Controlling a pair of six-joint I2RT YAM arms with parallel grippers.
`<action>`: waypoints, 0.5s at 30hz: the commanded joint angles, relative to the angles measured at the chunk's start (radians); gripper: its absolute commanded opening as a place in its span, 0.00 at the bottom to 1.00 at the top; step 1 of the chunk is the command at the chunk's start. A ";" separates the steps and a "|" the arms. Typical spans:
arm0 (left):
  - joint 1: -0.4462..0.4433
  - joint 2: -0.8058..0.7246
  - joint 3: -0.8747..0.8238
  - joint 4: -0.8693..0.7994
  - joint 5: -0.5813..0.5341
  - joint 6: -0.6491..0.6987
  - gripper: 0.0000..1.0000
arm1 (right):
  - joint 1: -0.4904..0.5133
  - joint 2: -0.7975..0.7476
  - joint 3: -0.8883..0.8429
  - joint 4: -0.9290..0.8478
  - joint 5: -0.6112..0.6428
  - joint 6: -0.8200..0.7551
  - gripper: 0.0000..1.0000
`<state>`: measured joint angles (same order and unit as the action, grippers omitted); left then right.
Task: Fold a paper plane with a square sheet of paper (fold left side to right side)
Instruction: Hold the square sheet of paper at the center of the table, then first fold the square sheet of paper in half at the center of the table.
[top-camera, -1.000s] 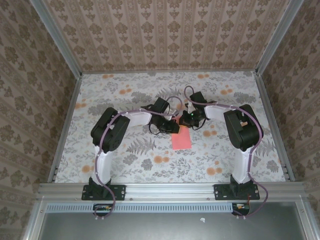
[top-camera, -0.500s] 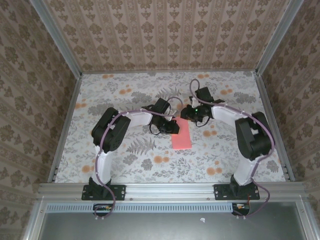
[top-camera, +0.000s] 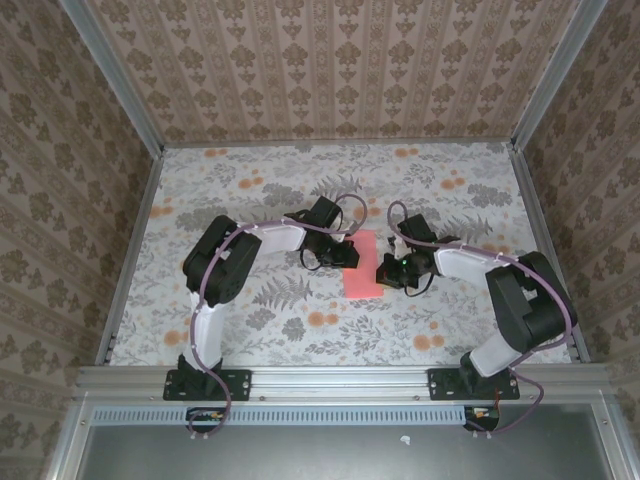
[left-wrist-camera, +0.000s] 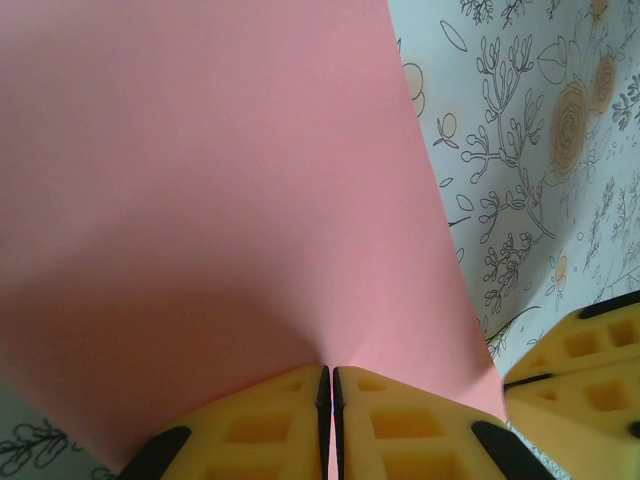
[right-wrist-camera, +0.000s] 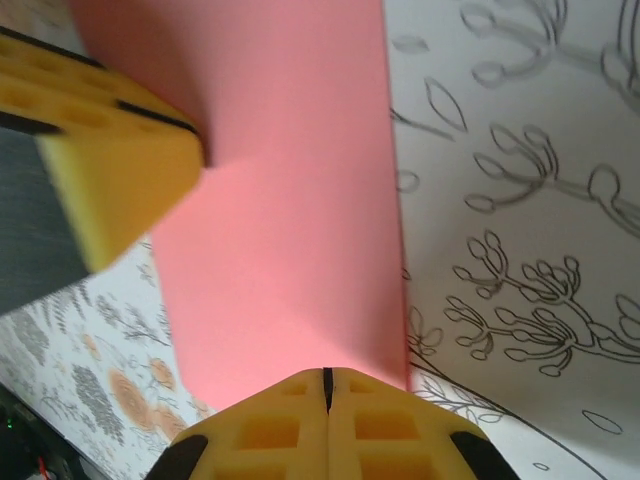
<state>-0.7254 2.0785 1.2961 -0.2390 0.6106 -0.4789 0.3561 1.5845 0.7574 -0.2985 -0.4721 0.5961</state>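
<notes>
The square sheet of paper (top-camera: 364, 280), salmon pink, lies folded into a narrow upright strip at the table's middle. My left gripper (top-camera: 347, 256) meets the strip's left edge. In the left wrist view that left gripper (left-wrist-camera: 331, 368) is shut, and the paper (left-wrist-camera: 220, 200) puckers into the seam between its pads. My right gripper (top-camera: 386, 270) is at the strip's right edge. Seen from the right wrist, this gripper (right-wrist-camera: 327, 372) is shut, its tips resting against the flat paper (right-wrist-camera: 290, 230). The left gripper's yellow finger (right-wrist-camera: 110, 140) shows on the far side of the sheet.
The flowered tablecloth (top-camera: 250, 190) carries small orange blotches (top-camera: 322, 319) near the paper. Patterned walls and metal rails (top-camera: 130, 240) close in the table on three sides. Both arms bend inward toward the centre.
My right gripper has slid from the strip's far end toward me along its right edge. The left gripper and the paper stay where they were.
</notes>
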 joint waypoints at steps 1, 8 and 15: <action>-0.012 0.006 -0.012 -0.073 -0.053 0.005 0.13 | 0.005 0.031 -0.019 -0.022 -0.024 0.021 0.04; -0.008 -0.001 0.010 -0.083 -0.046 0.005 0.14 | 0.009 0.073 -0.023 -0.077 0.017 0.003 0.04; 0.023 -0.044 0.039 -0.085 -0.034 0.012 0.17 | 0.009 0.096 -0.010 -0.134 0.078 -0.023 0.03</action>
<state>-0.7238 2.0743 1.3128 -0.2699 0.6014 -0.4786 0.3580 1.6321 0.7639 -0.3302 -0.4808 0.5934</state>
